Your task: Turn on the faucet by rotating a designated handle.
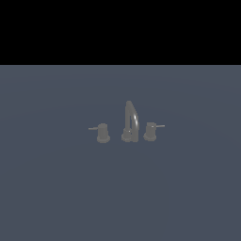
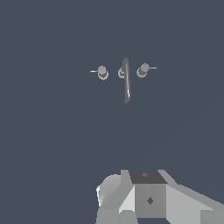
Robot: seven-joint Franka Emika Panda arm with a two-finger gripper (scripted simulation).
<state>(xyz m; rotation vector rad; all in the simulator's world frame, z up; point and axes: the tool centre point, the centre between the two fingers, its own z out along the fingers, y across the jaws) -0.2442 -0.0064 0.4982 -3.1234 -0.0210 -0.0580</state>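
The faucet stands alone on a flat slate-blue surface, near the middle of the exterior view, as three dull-grey pieces in a row. Its tall arched spout rises at the centre and curls over toward the camera. On the exterior view's right of the spout, just beside it but not touching, sits the handle, a short knob on a flared base with its thin lever rod pointing out to the exterior view's right. On the other side sits the twin knob, its lever reaching toward the exterior view's left. The wrist view looks down on the same set from above, with the handle, spout and twin knob all well apart from the pale grey body of the gripper, which shows only as a blocky housing; its fingers are not visible, so I cannot tell whether they are spread or pressed together
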